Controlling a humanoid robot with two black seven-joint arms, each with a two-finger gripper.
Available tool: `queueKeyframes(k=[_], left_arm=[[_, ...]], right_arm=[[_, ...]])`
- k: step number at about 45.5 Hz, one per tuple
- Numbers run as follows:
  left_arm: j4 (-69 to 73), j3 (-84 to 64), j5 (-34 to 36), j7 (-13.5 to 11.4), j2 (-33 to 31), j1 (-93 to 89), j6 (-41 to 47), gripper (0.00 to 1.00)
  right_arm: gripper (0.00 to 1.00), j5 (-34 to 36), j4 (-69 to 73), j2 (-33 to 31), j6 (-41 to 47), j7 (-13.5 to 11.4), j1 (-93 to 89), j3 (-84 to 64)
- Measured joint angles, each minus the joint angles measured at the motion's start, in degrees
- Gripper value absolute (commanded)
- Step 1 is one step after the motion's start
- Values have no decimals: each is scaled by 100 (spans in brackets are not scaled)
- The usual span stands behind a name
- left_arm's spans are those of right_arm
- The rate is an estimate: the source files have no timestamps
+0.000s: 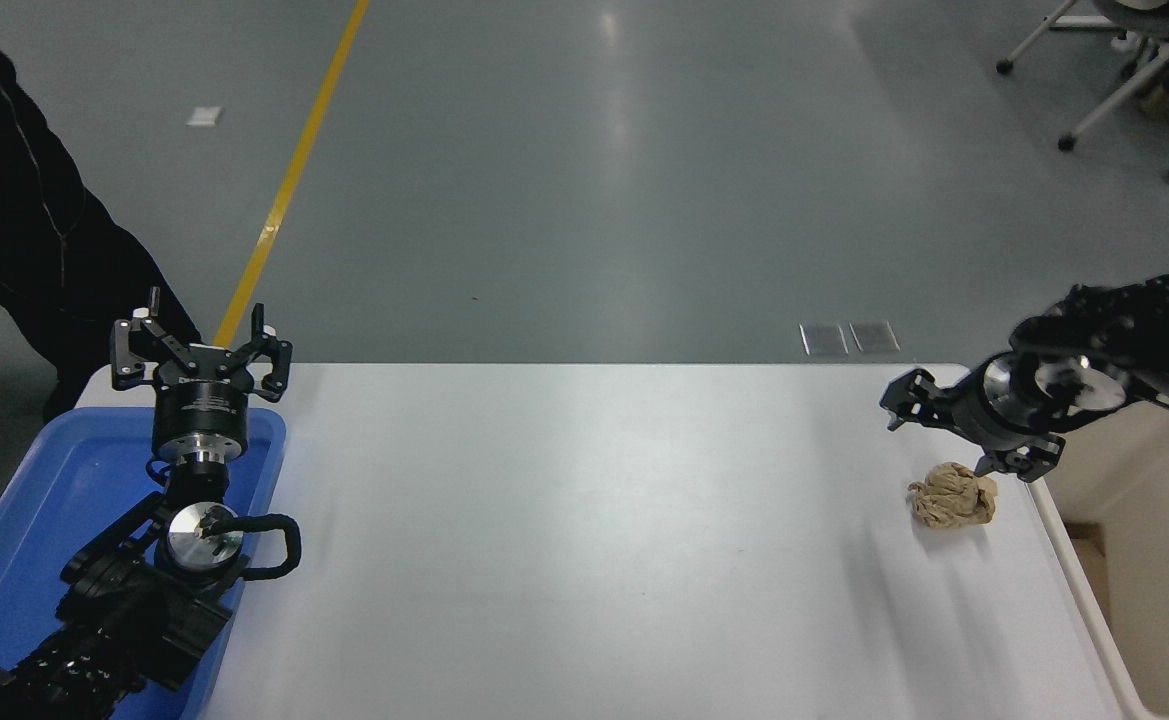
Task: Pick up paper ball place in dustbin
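**Right end effector just above the paper ball**

The paper ball (954, 496) lay on the white worktop (584, 540) near its right edge, close beside the dustbin (1084, 590). The right end effector (954, 435) hovered just behind and above it, fingers spread wide, one fingertip (1019, 468) almost at the ball's upper right. Its arm reached in from the right edge across the dustbin's far end. What showed of the dustbin's inside was cream wall, with a brownish patch low down that could not be identified. Well apart at the lower left, the left end effector (200, 352) stood parked with fingers splayed above the blue tray (34, 520).
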Motion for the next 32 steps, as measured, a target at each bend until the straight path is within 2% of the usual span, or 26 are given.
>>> queueKeyframes(k=[9,22,28,32], left_arm=[[0,0,0,0,0,0,0,99],[0,0,0,0,0,0,0,99],[1,0,0,-1,0,0,0,99],[1,0,0,-2,0,0,0,99]], right_arm=[[100,-6,-832,135,-123,3,-751,96],[97,-11,-1304,327,-540,3,-1304,162],[86,-9,-1396,398,-767,1,-1457,286],[60,-33,-1435,439,-928,0,-1562,385]])
